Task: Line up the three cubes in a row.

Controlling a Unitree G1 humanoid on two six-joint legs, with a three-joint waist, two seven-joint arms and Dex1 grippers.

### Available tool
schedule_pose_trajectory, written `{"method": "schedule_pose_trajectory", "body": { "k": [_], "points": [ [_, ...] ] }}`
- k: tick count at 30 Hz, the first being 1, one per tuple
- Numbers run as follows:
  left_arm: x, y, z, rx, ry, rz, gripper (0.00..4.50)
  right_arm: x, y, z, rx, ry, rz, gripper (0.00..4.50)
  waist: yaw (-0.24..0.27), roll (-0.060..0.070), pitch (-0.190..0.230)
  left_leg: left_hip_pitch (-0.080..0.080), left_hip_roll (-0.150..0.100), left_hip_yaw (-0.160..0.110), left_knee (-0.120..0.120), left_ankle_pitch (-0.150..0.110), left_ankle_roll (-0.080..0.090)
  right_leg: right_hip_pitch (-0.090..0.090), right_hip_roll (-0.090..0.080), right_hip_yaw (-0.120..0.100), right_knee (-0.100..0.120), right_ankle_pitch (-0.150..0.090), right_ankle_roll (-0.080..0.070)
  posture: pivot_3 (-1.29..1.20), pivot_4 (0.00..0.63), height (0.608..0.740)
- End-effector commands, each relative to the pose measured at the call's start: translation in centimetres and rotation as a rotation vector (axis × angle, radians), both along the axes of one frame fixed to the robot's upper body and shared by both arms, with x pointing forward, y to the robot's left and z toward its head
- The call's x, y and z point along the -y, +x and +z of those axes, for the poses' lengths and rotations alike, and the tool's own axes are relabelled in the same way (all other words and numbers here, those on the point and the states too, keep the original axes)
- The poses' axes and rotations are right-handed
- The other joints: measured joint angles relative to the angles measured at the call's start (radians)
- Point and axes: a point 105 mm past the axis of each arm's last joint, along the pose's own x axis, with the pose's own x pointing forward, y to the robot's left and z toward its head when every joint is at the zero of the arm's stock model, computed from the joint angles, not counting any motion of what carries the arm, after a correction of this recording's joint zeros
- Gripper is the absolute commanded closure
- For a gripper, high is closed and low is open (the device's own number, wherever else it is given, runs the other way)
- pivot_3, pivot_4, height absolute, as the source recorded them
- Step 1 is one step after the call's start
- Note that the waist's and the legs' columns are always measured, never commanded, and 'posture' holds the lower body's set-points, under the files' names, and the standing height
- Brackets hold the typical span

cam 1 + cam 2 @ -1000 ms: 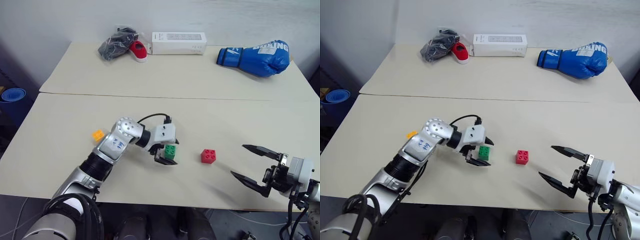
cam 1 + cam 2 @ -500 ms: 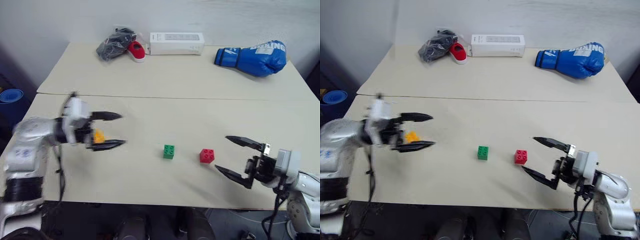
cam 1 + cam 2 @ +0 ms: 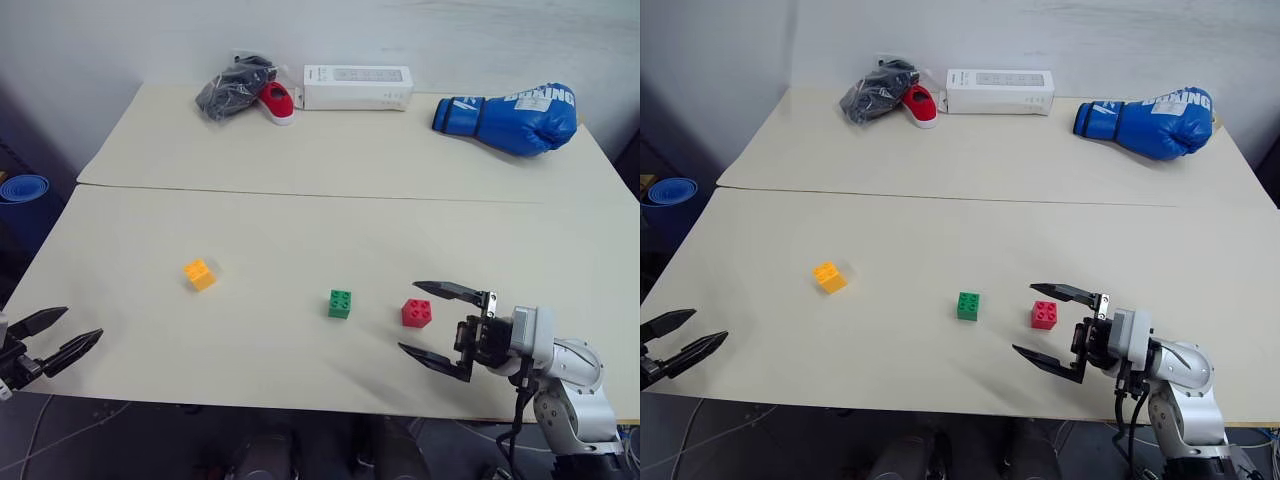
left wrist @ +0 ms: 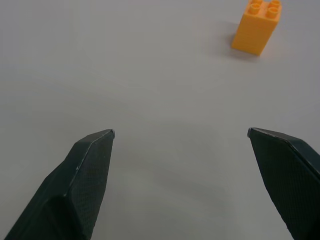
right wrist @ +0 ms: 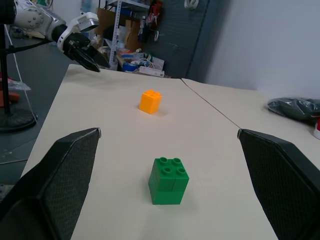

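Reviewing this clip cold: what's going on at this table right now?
A humanoid robot is lining up three toy cubes on a table. Nothing is held. The right gripper is open, its fingers raised close to the red cube. The left gripper is open at the table's near left edge. The green cube sits beside the red one; the orange cube lies apart, further left.

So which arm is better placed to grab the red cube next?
The right. Its open pincer is raised close to the red cube, while the left pincer sits off at the table's left edge.

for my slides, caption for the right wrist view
Open right claw frames the green studded plastic brick, orange-yellow studded plastic brick beyond.
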Motion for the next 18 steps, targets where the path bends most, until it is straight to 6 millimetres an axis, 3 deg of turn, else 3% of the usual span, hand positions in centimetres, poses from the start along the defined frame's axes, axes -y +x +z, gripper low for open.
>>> {"method": "schedule_pose_trajectory", "body": {
  "k": [1, 8, 14, 18],
  "points": [
    [2.0, 1.9, 1.5, 0.046, 0.031, -0.093, 0.01, 0.6, 0.0, 0.3, 0.019, -0.003, -0.015, 0.00, -0.001, 0.000, 0.000, 0.000, 0.000, 0.000, 0.000, 0.000, 0.000, 0.000, 0.000, 0.000, 0.000, 0.000, 0.000, 0.00, 0.150, 0.740],
    [7.0, 5.6, 0.9, 0.001, 0.022, -0.285, 0.01, 1.0, 0.0, -0.2, 0.013, -0.028, -0.036, 0.00, -0.008, 0.000, 0.000, 0.000, 0.000, 0.002, 0.000, 0.000, 0.000, -0.001, 0.001, 0.000, 0.005, 0.000, 0.000, 0.00, 0.150, 0.740],
    [9.1, 8.0, 0.1, -0.011, 0.015, -0.339, 0.01, 1.2, 0.3, -0.1, 0.016, -0.039, -0.066, 0.00, -0.022, 0.000, 0.000, 0.000, 0.000, 0.004, 0.000, 0.000, 0.000, -0.001, 0.002, 0.000, 0.006, 0.000, 0.000, 0.00, 0.150, 0.740],
    [10.2, 9.0, -0.5, -0.020, 0.015, -0.366, 1.22, 1.1, 0.2, -0.2, 0.014, -0.042, -0.078, 0.00, -0.027, 0.000, 0.000, 0.000, 0.000, 0.004, 0.000, 0.001, 0.001, -0.001, 0.003, 0.000, 0.006, 0.000, 0.000, 0.00, 0.150, 0.740]
  ]
}}
